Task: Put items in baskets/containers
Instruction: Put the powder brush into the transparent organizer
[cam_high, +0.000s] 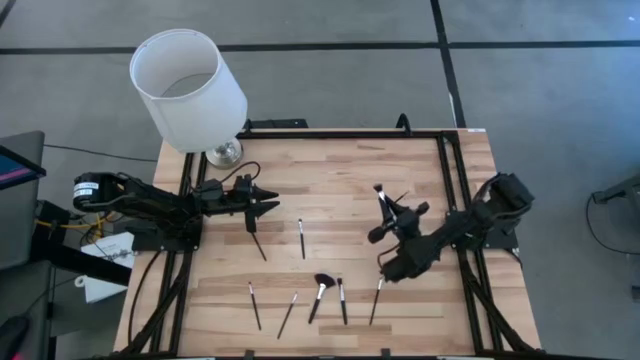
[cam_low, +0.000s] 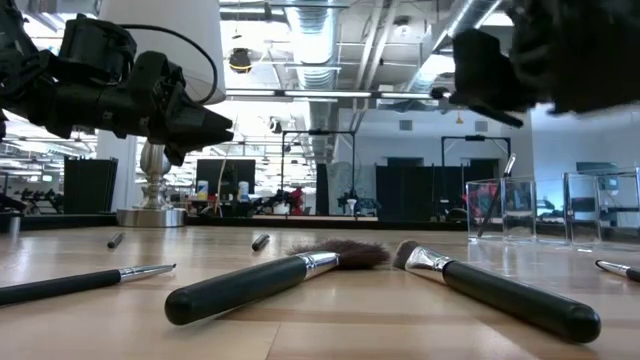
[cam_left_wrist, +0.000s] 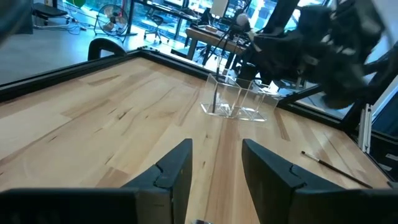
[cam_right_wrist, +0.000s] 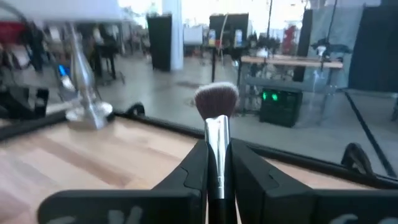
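Observation:
Several slim black-handled brushes lie flat on the wooden table, among them a fluffy-headed one (cam_high: 320, 293) near the front edge and two (cam_low: 260, 285) (cam_low: 500, 290) close to the low camera. A clear container (cam_left_wrist: 239, 102) stands on the table's right half with one brush (cam_left_wrist: 215, 96) leaning inside it. My right gripper (cam_right_wrist: 217, 155) hovers by the container, shut on a fluffy-headed brush (cam_right_wrist: 216, 99). My left gripper (cam_high: 270, 198) stands open above the table's left half, fingers (cam_left_wrist: 174, 168) apart and with nothing between them. My right gripper pinches the brush between its two fingers at the silver ferrule (cam_right_wrist: 217, 146), just below the head. The brush runs along the fingers, its fluffy head sticking out past their free ends toward the table's far left. It is lifted clear of the table.
A large white lampshade (cam_high: 188, 88) on a silver lamp base (cam_high: 222, 152) stands at the table's far left corner. A black rail (cam_high: 445, 180) frames the table. Bare wood lies between the two grippers at the table's middle.

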